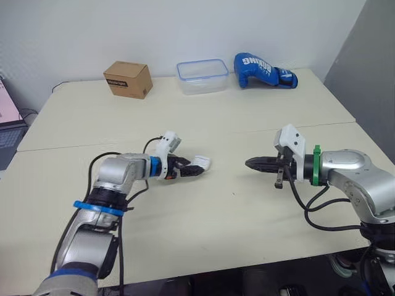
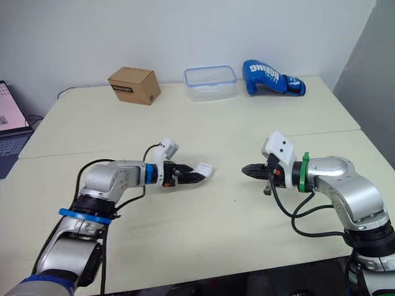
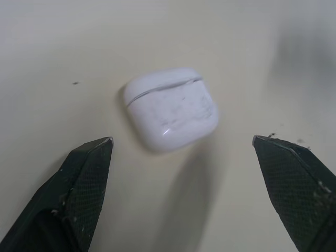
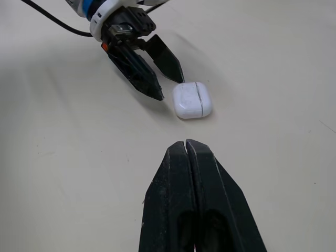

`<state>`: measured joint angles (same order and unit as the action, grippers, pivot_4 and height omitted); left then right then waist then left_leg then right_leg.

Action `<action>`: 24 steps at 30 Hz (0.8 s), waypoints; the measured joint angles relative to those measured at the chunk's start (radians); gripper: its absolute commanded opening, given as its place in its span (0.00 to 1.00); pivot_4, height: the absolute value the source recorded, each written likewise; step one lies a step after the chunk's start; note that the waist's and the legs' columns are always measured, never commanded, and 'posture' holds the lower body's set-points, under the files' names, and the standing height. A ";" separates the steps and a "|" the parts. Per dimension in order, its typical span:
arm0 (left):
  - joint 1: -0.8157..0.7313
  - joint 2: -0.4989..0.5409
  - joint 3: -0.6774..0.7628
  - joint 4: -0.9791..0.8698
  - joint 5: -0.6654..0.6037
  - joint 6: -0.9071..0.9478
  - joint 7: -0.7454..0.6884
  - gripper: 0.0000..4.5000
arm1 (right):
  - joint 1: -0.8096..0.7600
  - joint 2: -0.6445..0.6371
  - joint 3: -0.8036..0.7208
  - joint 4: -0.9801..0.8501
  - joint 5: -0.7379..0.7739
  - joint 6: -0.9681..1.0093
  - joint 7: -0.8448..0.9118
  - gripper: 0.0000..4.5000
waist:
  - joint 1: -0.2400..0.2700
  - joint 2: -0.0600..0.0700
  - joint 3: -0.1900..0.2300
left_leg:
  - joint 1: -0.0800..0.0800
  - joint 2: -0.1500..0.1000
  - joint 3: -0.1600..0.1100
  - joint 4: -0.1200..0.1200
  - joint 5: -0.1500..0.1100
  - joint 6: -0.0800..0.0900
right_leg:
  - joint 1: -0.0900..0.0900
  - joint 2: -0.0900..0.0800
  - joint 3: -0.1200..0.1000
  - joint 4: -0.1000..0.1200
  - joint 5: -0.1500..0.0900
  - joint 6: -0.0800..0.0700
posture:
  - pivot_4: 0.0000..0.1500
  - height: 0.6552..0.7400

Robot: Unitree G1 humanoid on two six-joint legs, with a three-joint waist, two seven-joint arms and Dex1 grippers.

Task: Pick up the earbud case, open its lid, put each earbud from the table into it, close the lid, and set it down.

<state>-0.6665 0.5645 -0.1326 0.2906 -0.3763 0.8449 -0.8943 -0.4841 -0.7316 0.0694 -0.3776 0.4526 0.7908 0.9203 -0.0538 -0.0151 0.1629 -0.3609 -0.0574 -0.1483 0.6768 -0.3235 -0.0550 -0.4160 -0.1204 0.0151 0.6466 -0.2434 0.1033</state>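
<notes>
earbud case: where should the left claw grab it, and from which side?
Grip the earbud case on its larger body half, below the lid seam, with the fingers closing across its two rounded side edges. It lies flat on the table, lid shut, body end nearest the open left claw, so a low approach from that side probably suits. The lid stays free to open.

I see a white earbud case [image 3: 170, 110], black fingers [image 3: 79, 184], a brown box [image 1: 128, 79], a white-lettered blue glove [image 1: 262, 70] and a cream table [image 1: 203, 123].
</notes>
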 measured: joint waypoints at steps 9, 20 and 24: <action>0.425 0.040 0.226 -0.399 0.005 -0.109 0.185 1.00 | 0.282 0.113 -0.005 -0.099 -0.010 -0.073 -0.130 0.00 | 0.006 0.000 0.000 | -0.004 0.000 -0.002 -0.001 0.000 0.000 | -0.005 -0.002 0.002 -0.001 0.000 0.000 | 1.00 0.89; 0.837 -0.014 0.328 -0.637 0.089 -0.358 0.332 1.00 | 0.573 0.123 -0.048 -0.191 -0.050 -0.259 -0.182 0.00 | 0.040 0.000 -0.001 | 0.000 -0.001 0.002 0.000 -0.002 0.004 | 0.001 -0.001 0.001 -0.001 0.000 0.000 | 1.00 0.89; 0.908 -0.042 0.366 -0.660 0.075 -0.398 0.336 1.00 | 0.592 0.122 -0.050 -0.183 -0.076 -0.311 -0.182 0.00 | 0.042 0.001 -0.001 | 0.000 0.000 0.002 0.000 -0.002 0.004 | 0.001 -0.001 0.001 -0.001 0.000 0.000 | 1.00 0.89</action>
<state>0.2419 0.5228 0.2331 -0.3689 -0.3014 0.4468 -0.5584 0.1078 -0.6096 0.0193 -0.5607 0.3765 0.4797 0.7383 -0.0114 -0.0146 0.1622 -0.3607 -0.0576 -0.1464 0.6764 -0.3259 -0.0511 -0.4146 -0.1211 0.0160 0.6453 -0.2435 0.1032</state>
